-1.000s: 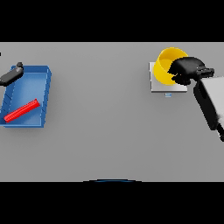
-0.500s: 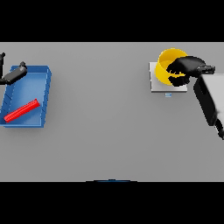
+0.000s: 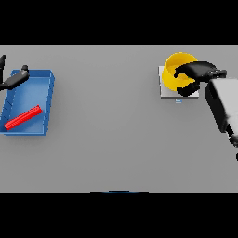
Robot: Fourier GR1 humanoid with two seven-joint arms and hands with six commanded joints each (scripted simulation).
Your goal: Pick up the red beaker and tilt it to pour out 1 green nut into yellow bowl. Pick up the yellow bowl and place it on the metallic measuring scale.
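Observation:
The yellow bowl (image 3: 176, 69) sits on the metallic scale (image 3: 167, 91) at the table's far right. My right hand (image 3: 199, 74) reaches in from the right, its fingers curled over the bowl's right rim and its thumb outside the wall. A red beaker (image 3: 22, 117) lies on its side in the blue tray (image 3: 46, 104) at the far left. My left hand (image 3: 14, 80) hovers over the tray's back left corner, fingers straight, holding nothing. I cannot make out any green nut.
The blue tray lies along the table's left edge. The scale has a small display (image 3: 178, 100) on its near side. My right forearm (image 3: 225, 109) slants down the right edge of the view.
The right hand and bowl have shifted slightly over the scale, and the forearm has swung nearer and looks larger. The left hand has barely moved.

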